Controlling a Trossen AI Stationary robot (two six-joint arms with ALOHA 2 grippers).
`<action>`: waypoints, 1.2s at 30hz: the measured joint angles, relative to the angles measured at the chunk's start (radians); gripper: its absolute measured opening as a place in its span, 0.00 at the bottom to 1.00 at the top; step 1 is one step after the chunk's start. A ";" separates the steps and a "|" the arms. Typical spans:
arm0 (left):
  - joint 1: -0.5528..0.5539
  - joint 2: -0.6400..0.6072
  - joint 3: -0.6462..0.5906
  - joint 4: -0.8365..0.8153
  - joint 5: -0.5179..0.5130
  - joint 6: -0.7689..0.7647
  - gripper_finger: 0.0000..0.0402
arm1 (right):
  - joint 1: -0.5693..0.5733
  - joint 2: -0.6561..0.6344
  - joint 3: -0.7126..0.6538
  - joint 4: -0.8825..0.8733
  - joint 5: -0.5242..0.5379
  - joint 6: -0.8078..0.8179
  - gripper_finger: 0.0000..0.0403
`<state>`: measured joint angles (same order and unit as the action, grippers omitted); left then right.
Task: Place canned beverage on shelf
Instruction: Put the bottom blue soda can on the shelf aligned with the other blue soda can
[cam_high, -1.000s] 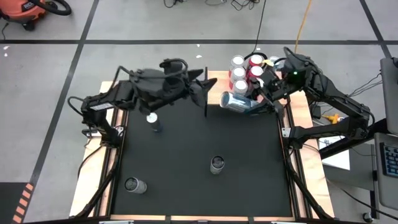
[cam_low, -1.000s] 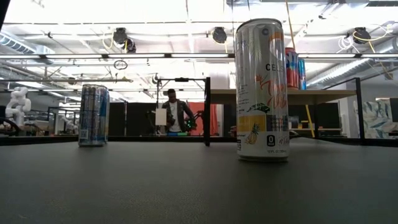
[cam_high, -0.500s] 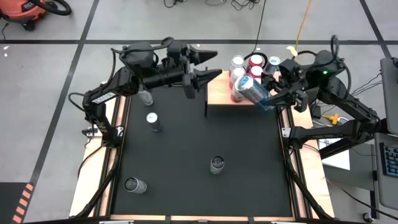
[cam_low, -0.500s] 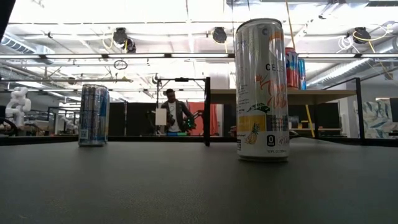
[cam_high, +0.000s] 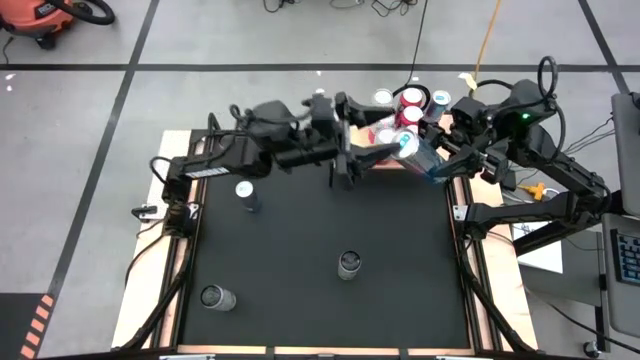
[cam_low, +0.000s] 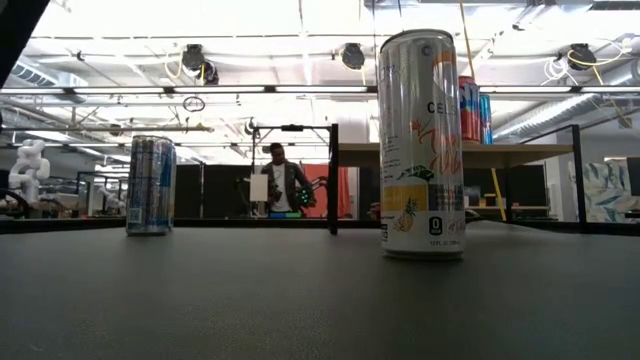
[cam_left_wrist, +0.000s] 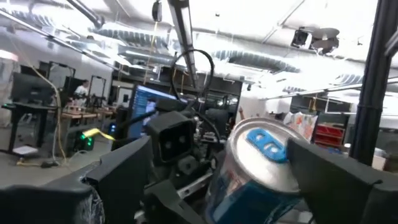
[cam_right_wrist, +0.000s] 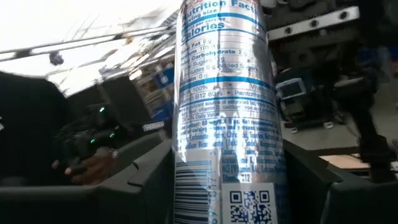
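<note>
My right gripper (cam_high: 432, 160) has its fingers closed around a silver-and-blue can (cam_high: 415, 152), tilted above the shelf (cam_high: 372, 155) at the tabletop's (cam_high: 320, 250) far right corner, just beside the red and silver cans (cam_high: 405, 105) standing there. My left gripper (cam_high: 365, 135) reaches in opposite, fingers spread wide on either side of the can's top (cam_left_wrist: 264, 146); I think they aren't touching it.
</note>
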<state>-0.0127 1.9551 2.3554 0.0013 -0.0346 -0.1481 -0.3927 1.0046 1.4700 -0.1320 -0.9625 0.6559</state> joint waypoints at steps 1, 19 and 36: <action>-0.004 0.007 0.000 0.003 0.001 -0.004 0.91 | 0.000 -0.001 0.000 -0.003 -0.011 -0.005 0.53; -0.026 -0.010 -0.001 -0.019 0.049 -0.026 0.91 | 0.000 -0.002 0.000 -0.006 -0.036 -0.032 0.53; -0.067 -0.011 -0.001 -0.084 -0.080 -0.002 0.91 | 0.000 0.037 0.000 -0.005 0.023 -0.050 0.53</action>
<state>-0.0797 1.9445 2.3547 -0.0831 -0.1143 -0.1500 -0.3931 1.0419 1.4700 -0.1375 -0.9394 0.6059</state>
